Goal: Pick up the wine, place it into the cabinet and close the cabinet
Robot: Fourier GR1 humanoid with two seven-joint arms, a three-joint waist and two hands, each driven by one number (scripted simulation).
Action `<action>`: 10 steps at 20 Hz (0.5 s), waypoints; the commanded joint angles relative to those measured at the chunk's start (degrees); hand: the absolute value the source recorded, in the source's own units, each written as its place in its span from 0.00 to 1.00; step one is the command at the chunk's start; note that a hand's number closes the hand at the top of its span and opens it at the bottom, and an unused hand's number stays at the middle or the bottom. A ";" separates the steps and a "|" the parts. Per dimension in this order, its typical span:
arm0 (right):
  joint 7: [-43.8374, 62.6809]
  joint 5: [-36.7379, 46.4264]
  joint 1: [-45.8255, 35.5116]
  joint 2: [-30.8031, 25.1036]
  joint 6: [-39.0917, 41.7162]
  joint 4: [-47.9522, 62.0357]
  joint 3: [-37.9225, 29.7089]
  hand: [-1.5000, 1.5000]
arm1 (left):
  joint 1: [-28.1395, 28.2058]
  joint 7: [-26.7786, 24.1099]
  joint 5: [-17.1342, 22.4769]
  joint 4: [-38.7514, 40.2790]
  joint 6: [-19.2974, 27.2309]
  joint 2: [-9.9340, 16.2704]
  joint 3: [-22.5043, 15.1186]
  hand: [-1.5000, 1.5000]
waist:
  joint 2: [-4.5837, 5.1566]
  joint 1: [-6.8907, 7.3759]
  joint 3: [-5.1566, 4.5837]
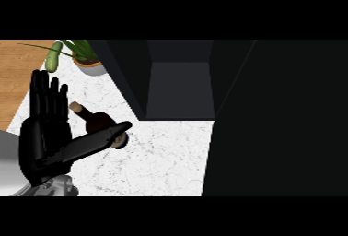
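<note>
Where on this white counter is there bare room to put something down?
Bare marble counter lies between the wine bottle and the dark open cabinet. It is crowded at left, where the left hand stands by the bottle, and near the potted plant and cucumber.

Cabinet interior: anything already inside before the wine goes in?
The open cabinet shows only a bare dark floor and back wall; no items visible. Its side walls and upper part stay in shadow, so those can't be checked. The wine bottle is outside, by the left hand.

Left hand [45,133], fingers [48,99] straight, thumb across a dark wine bottle [97,120] on the white marble surface [156,156]; open dark cabinet [180,87] beyond; potted plant [87,62] behind.
</note>
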 commanded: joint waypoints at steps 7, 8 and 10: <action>-2.84 -4.21 2.99 0.57 1.84 -2.14 -2.01 0.00 | 7.83 -16.27 13.26 11.79 -10.73 -0.15 8.91 0.00 | 0.05 0.07 0.01; 0.74 -3.55 -2.57 0.53 0.06 -0.51 -2.95 0.00 | 3.33 -17.47 13.08 17.50 -10.71 -1.07 9.82 0.00 | 0.11 0.02 -0.01; 0.65 -3.09 -1.17 0.62 0.50 -1.75 -2.12 0.00 | 3.10 -20.58 14.68 21.91 -13.05 -0.41 12.05 0.00 | 0.12 -0.12 -0.02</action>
